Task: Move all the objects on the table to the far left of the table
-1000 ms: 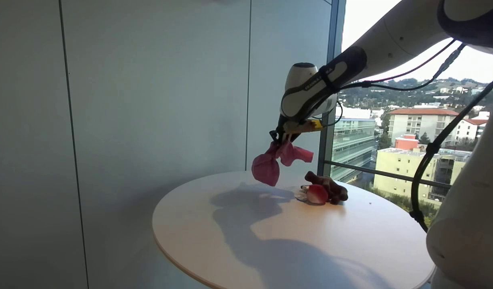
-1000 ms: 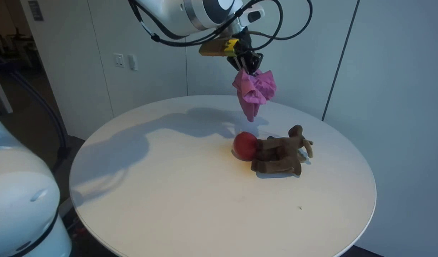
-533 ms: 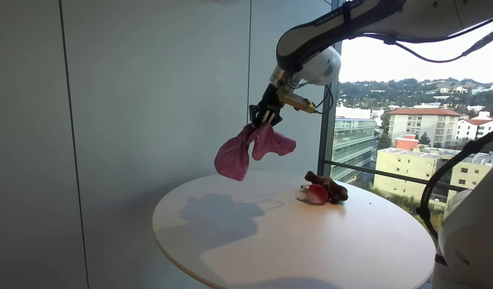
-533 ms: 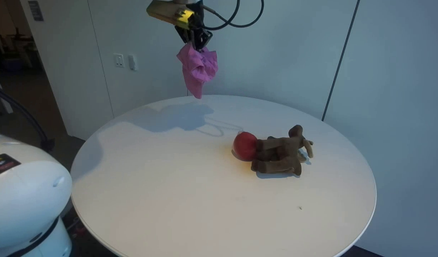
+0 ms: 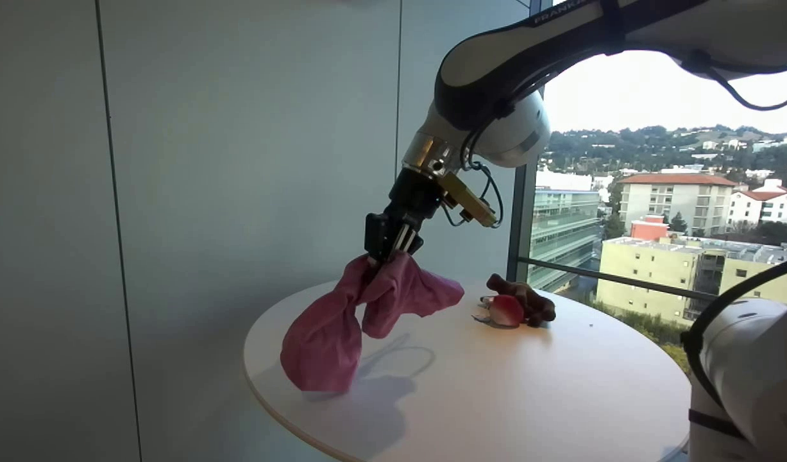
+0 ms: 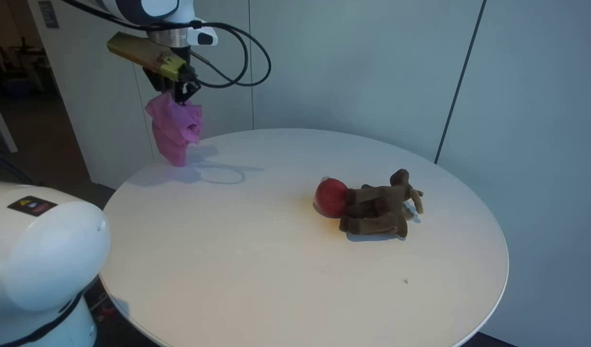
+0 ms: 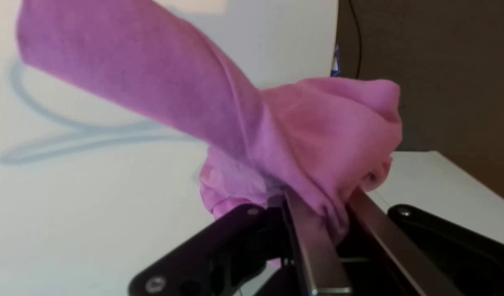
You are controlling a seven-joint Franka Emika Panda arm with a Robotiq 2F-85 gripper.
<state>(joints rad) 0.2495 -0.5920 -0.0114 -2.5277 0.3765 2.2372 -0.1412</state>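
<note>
My gripper (image 5: 383, 255) is shut on a pink cloth (image 5: 326, 343), which hangs down in loose folds. In an exterior view the gripper (image 6: 176, 98) and cloth (image 6: 174, 127) are over the table's left far part. The cloth's lower tip is at or just above the tabletop; I cannot tell if it touches. In the wrist view the cloth (image 7: 165, 74) is pinched between the gripper's fingers (image 7: 313, 242) and hides their tips. A red ball (image 6: 331, 197) lies against a brown plush toy (image 6: 382, 214) on the table. Both also show in an exterior view, the ball (image 5: 505, 310) and toy (image 5: 542, 307).
The round white table (image 6: 256, 270) has its rim near the cloth. Wall panels (image 5: 252, 160) stand behind it, and a window (image 5: 656, 212) is on one side. The robot's base (image 6: 45, 270) stands beside the table. Cables (image 6: 247, 62) loop from the wrist.
My gripper has carried the cloth leftward in both exterior views, away from the ball and toy, and lowered it toward the table in the last half second. The ball and toy have not moved.
</note>
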